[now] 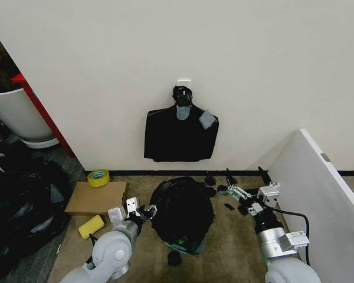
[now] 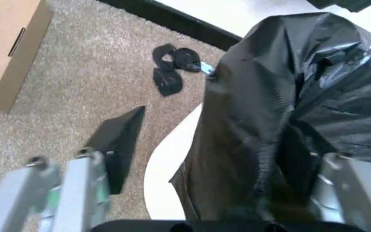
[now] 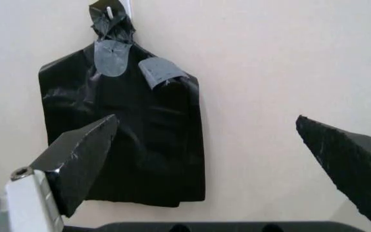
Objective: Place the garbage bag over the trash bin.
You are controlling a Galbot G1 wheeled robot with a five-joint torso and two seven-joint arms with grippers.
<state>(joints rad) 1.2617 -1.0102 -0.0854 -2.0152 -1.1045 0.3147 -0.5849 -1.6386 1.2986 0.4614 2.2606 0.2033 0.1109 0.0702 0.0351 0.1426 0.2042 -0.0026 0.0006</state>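
The black garbage bag (image 1: 183, 209) is draped over the trash bin, of which a pale greenish bit (image 1: 180, 242) shows low at the front. In the left wrist view the bag (image 2: 289, 96) hangs down the bin's cream wall (image 2: 166, 169). My left gripper (image 1: 143, 211) is at the bag's left side and stands open (image 2: 237, 140); the bagged rim lies between its fingers, and the black pad (image 2: 118, 145) is apart from the bin. To the right of the bag my right gripper (image 1: 239, 191) is open and holds nothing (image 3: 206, 121).
A knotted bundle of black bags (image 1: 180, 132) hangs on the wall. A cardboard box (image 1: 97, 197), a yellow tape roll (image 1: 98, 177) and a yellow block (image 1: 91, 226) lie at left. Black scraps (image 1: 215, 188) litter the carpet. A white panel (image 1: 324, 200) stands at right.
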